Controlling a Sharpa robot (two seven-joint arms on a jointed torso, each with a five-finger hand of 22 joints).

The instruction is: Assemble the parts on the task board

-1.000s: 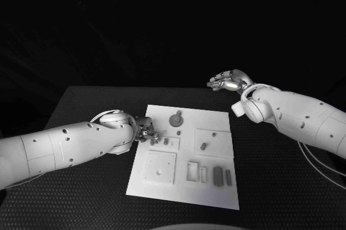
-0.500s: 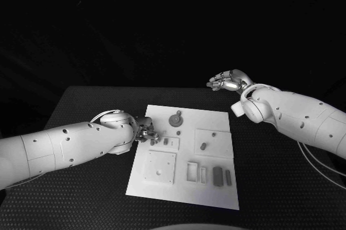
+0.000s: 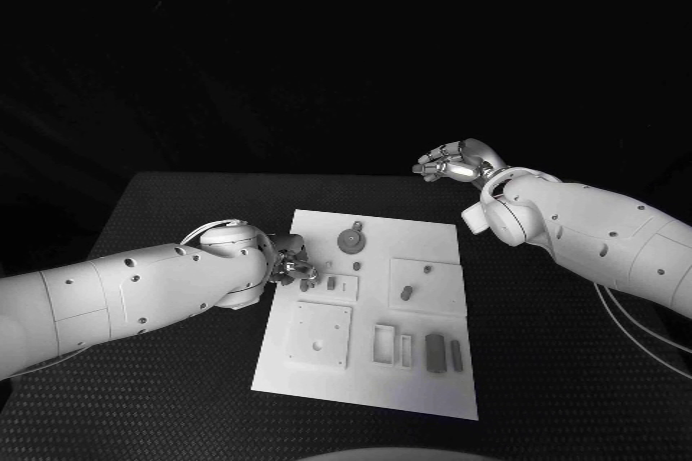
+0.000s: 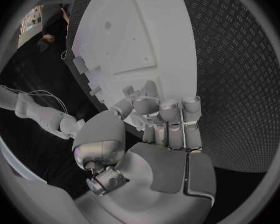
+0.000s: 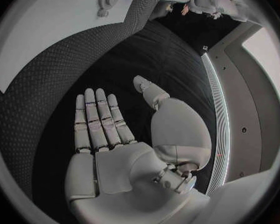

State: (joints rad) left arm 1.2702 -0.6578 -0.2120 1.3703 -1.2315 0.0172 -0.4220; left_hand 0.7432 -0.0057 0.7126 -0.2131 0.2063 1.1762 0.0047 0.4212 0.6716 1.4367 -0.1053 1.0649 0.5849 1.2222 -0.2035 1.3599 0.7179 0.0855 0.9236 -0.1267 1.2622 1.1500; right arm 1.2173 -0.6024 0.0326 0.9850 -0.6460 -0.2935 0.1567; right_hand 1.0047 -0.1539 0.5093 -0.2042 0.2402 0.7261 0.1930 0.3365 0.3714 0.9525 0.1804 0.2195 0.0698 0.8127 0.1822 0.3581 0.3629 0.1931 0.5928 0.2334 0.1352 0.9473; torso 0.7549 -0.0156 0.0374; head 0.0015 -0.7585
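Nothing has shifted since the earlier frames. Your left robot hand (image 3: pixel 293 268) rests curled at the task board's (image 3: pixel 433 386) left edge, whether it grips a part unclear. Right robot hand (image 3: pixel 457 162) hovers open, well beyond the board's far corner over the counter (image 3: pixel 173 211).

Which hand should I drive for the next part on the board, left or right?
Probably the left. The left hand is already at the task board's left edge, fingers curled down beside the small parts there. The right hand is open and sits beyond the board's far right corner, away from every part.
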